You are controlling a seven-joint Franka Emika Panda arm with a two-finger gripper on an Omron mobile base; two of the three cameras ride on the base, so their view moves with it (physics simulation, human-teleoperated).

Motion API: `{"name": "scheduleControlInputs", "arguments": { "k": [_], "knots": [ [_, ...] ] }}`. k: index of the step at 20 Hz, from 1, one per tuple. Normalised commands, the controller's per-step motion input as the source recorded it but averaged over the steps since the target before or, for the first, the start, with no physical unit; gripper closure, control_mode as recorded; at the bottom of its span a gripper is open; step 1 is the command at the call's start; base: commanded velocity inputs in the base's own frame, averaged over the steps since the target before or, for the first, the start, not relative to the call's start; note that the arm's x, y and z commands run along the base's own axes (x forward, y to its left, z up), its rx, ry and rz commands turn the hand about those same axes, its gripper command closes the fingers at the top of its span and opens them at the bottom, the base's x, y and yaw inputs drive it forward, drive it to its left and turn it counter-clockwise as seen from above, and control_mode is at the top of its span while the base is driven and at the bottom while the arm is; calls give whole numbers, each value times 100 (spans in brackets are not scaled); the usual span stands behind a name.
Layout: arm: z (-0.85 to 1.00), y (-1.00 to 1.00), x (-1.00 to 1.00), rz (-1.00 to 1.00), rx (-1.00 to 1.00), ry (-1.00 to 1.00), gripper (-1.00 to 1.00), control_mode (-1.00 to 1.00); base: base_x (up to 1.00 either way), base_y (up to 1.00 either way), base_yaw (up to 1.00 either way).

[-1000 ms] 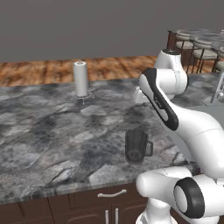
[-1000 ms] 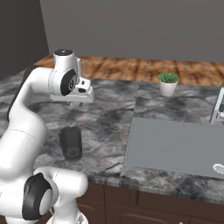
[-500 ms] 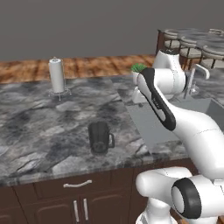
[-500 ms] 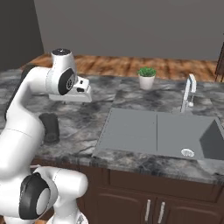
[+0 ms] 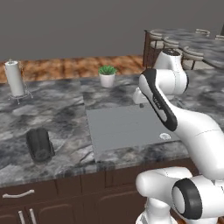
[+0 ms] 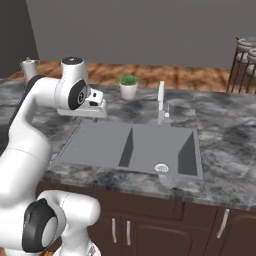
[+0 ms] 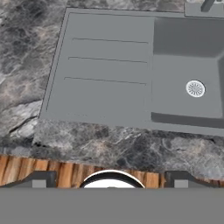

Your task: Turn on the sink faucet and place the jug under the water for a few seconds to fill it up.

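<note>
The dark ribbed jug (image 5: pixel 39 144) stands on the marble counter, far to the left of the grey sink (image 5: pixel 122 127). The slim sink faucet (image 6: pixel 161 102) rises behind the basin (image 6: pixel 160 150), and no water runs from it. My hand (image 6: pixel 90 106) hangs high over the sink's left end, well away from the jug. In the hand view the gripper (image 7: pixel 109 180) is open and holds nothing. Its two fingertips (image 7: pixel 39 179) sit wide apart, looking down on the drainboard (image 7: pixel 105 74) and the round drain (image 7: pixel 195 88).
A small potted plant (image 6: pixel 128 86) stands behind the sink, left of the faucet. A white paper-towel roll (image 5: pixel 15 78) is at the counter's back left. Dark cabinet fronts (image 6: pixel 150 225) run below the counter's front edge. Stools (image 5: pixel 175 43) stand at the far right.
The base has driven right, so both base views shifted. The sink and faucet now sit in the middle and the jug lies far left. The jug itself has not moved on the counter.
</note>
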Motion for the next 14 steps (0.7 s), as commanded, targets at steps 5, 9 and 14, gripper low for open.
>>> {"name": "scheduleControlInputs", "arguments": {
  "k": [5,9,14],
  "knots": [
    [0,0,0,0,0,0,-100,100,5,-68,0],
    [0,0,0,0,0,0,-100,100,13,-60,0],
    [0,0,0,0,0,0,-100,100,20,-51,0]
  ]
}}
